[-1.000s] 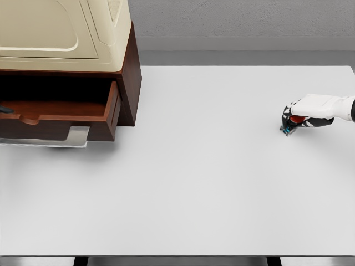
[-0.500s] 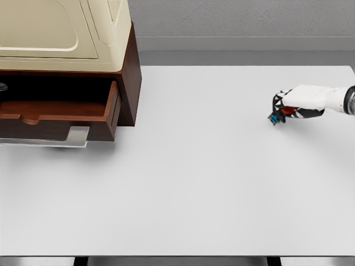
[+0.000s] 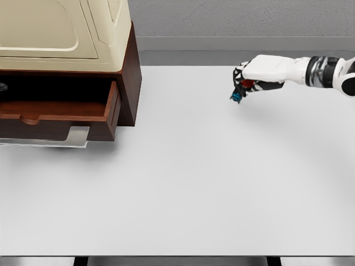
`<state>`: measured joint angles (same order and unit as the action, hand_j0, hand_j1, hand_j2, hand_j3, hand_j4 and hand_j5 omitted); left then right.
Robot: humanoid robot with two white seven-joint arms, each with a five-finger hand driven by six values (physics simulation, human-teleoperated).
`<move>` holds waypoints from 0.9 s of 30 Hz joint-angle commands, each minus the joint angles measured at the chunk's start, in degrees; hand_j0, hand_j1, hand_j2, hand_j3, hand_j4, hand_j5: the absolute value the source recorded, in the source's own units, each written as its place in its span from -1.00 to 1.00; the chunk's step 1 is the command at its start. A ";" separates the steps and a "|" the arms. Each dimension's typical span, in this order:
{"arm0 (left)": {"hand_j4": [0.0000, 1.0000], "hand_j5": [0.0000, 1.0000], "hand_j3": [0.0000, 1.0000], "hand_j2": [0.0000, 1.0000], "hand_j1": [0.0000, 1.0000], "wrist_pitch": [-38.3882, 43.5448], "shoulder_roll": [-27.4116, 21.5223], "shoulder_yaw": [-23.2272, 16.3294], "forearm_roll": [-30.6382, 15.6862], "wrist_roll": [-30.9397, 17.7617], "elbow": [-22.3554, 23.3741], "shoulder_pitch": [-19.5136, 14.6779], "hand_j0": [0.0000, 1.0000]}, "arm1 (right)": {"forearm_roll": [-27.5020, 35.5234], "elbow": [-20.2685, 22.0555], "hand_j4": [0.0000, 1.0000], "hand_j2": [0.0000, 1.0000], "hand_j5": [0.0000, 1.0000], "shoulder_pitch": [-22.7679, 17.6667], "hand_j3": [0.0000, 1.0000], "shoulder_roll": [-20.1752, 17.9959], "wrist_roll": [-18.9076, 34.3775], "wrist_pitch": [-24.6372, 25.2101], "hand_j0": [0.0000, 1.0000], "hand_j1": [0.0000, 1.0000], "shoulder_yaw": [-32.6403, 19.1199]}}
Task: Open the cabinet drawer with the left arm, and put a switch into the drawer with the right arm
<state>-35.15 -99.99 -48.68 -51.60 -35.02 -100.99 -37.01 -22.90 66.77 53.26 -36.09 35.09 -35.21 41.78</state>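
No text, label, brand or number can be read anywhere

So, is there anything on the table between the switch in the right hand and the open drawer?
Nothing visible. The right hand holds the switch above the table, and the white surface between it and the open drawer is bare. The drawer is pulled out at the left.

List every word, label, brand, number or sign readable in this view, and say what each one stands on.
None: no readable text on the cream appliance, the dark brown wooden cabinet, its open drawer or the white table.
The small blue and red switch in the right robot hand is too small to show any marking.
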 commanded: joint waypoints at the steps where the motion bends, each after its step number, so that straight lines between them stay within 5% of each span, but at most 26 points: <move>1: 1.00 1.00 1.00 1.00 1.00 0.15 -0.01 -0.01 -0.43 0.02 0.00 0.01 1.00 | 0.49 0.29 -0.52 -0.52 -0.52 0.09 -0.52 2.08 -0.09 0.21 -0.52 -0.52 0.32; 6: 1.00 1.00 1.00 1.00 1.00 0.15 -0.01 -0.01 -0.43 0.02 0.00 0.01 1.00 | 0.49 2.14 -0.52 -0.52 -0.52 2.02 -0.52 4.27 -0.09 0.21 -0.52 -0.52 2.52; 14: 1.00 1.00 1.00 1.00 1.00 0.15 -0.01 -0.01 -0.43 0.02 0.00 0.01 1.00 | 0.49 12.69 -0.51 -0.51 -0.51 3.34 -0.51 5.42 -0.09 0.21 -0.51 -0.51 5.95; 27: 1.00 1.00 1.00 1.00 1.00 0.15 -0.01 -0.01 -0.43 0.02 0.00 0.10 1.00 | 0.49 12.69 -0.51 -0.51 -0.51 9.84 -0.51 14.20 -0.09 0.21 -0.51 -0.51 11.13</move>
<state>-35.15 -100.00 -48.67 -51.56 -35.02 -100.99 -36.94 -22.83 79.40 63.37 -23.26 35.10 -35.22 52.09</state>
